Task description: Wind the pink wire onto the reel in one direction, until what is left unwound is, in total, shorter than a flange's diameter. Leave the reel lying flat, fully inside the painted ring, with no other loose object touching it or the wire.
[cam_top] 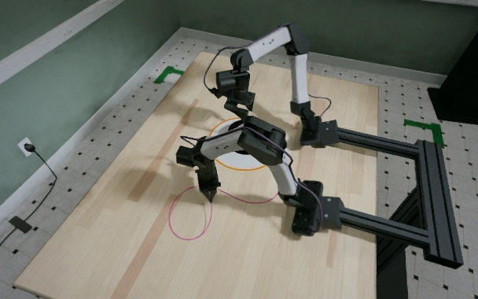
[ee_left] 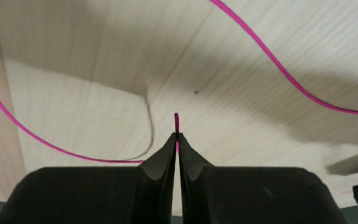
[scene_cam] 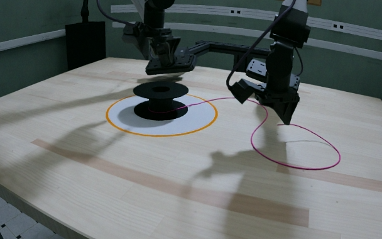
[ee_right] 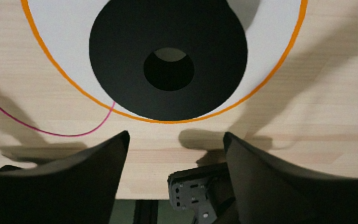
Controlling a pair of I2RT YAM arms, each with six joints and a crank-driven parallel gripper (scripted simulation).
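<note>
The black reel [cam_top: 236, 125] [scene_cam: 144, 91] [ee_right: 125, 50] lies flat inside the orange painted ring [cam_top: 248, 169] [scene_cam: 161, 136] [ee_right: 304, 5]. The pink wire [cam_top: 189, 239] [scene_cam: 308, 169] [ee_left: 287, 75] [ee_right: 70, 135] runs from the reel's hub over the lower flange, out across the ring, and into a wide open loop on the table. My left gripper [cam_top: 211, 198] [scene_cam: 286, 123] [ee_left: 177, 135] is shut on the wire near its free end, slightly above the table. My right gripper [cam_top: 248, 112] [ee_right: 176, 134] is open and empty above the reel, pointing down. The left arm partly hides reel and ring in the top view.
Both arm bases stand along the table's [cam_top: 236, 267] frame side, and one base [ee_right: 192, 192] shows in the right wrist view. The left arm's raised elbow [cam_top: 261, 142] stands close beside the reel area in the top view.
</note>
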